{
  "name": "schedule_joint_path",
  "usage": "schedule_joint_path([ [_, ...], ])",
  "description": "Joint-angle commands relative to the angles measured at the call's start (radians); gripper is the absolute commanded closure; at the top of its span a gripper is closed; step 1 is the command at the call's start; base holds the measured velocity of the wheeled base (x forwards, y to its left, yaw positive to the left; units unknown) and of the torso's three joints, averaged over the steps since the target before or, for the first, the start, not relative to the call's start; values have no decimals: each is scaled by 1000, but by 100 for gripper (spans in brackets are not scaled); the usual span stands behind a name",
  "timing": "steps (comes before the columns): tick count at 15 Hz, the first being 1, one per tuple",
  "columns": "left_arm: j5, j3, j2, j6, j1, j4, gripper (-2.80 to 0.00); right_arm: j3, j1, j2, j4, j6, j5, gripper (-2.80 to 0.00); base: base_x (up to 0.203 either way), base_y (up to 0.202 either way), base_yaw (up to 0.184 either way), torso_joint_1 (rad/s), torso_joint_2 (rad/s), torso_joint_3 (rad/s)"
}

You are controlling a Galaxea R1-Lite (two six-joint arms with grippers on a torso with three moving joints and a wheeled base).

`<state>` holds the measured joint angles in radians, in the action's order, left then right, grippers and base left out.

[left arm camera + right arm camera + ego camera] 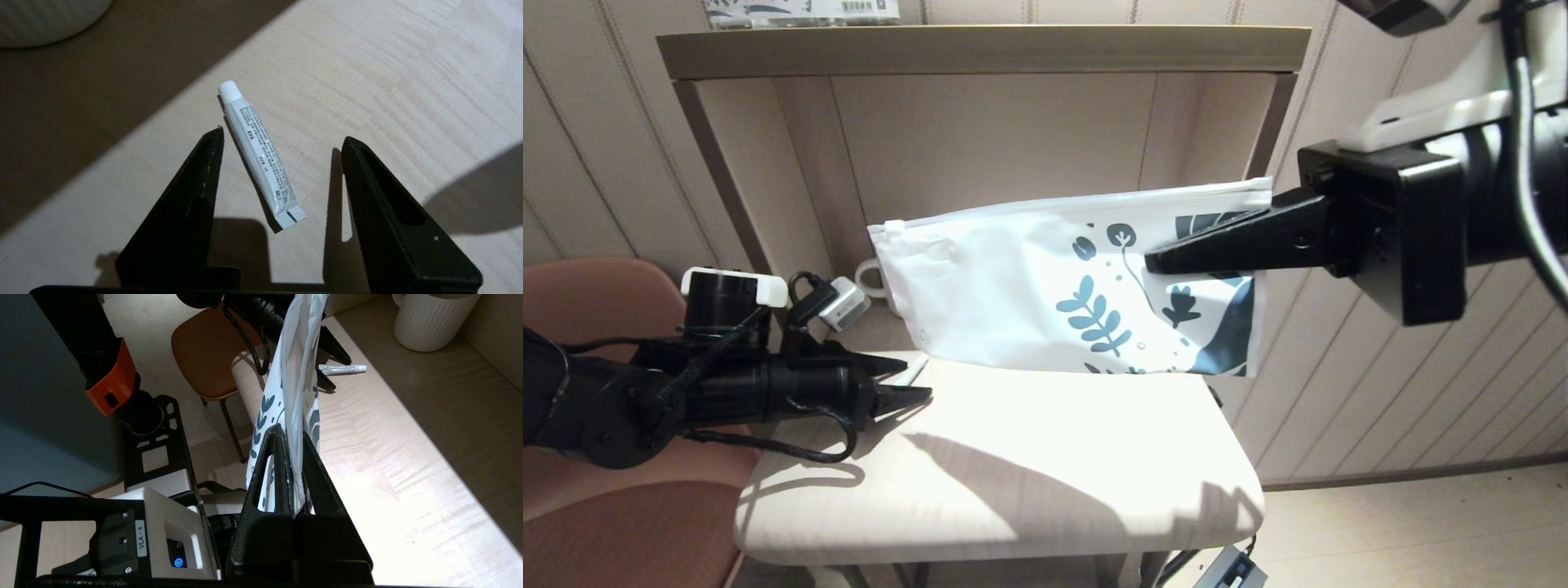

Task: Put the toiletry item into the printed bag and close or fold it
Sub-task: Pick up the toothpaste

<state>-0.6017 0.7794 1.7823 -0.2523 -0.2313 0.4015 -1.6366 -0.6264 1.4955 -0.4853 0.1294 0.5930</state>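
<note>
The toiletry item [259,155] is a small white tube with a screw cap, lying flat on the pale wooden table [1029,457]. My left gripper [282,136] hovers low over it, open, one finger on each side of the tube and neither touching it. In the right wrist view the toiletry item [341,368] lies just past the hanging pouch. The printed bag [1013,286] hangs in the air above the table's back edge, held long side level, with its slider [894,226] at the left end. My right gripper [1152,261] is shut on the printed bag [294,375] at its leaf-printed end.
A white ribbed mug [429,318] stands at the back left, partly behind the pouch. A wooden shelf [980,49] spans above the table, with a printed package [800,8] on top. A brown chair [596,490] stands left of the table. The table's front edge [996,547] is near.
</note>
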Motion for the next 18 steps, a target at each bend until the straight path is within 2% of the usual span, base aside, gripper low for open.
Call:
schedule_joint_path([
  [1, -6, -2, -1, -2, 0, -3, 0, 0, 1, 2, -2, 0, 5, 0, 0, 0, 0, 0, 0, 0],
  [9, -9, 5, -57, 10, 1, -3, 0, 50, 1, 3, -2, 6, 1, 0, 0, 0, 0, 0, 0, 0],
  [10, -9, 12, -76, 17, 6, -3, 0, 82, 1, 4, -1, 14, 0, 0, 0, 0, 0, 0, 0, 0],
  [12, -12, 54, -127, 54, 30, -6, 0, 178, 17, 10, 24, 82, -3, 0, 0, 0, 0, 0, 0, 0],
  [14, -65, 110, -165, 91, 50, -27, 0, 301, 57, 28, 152, 147, -4, 0, 0, 0, 0, 0, 0, 0],
  [18, -134, 221, -202, 111, 56, -154, 0, 476, 90, 116, 533, 171, -5, 0, 0, 0, 0, 0, 0, 0],
])
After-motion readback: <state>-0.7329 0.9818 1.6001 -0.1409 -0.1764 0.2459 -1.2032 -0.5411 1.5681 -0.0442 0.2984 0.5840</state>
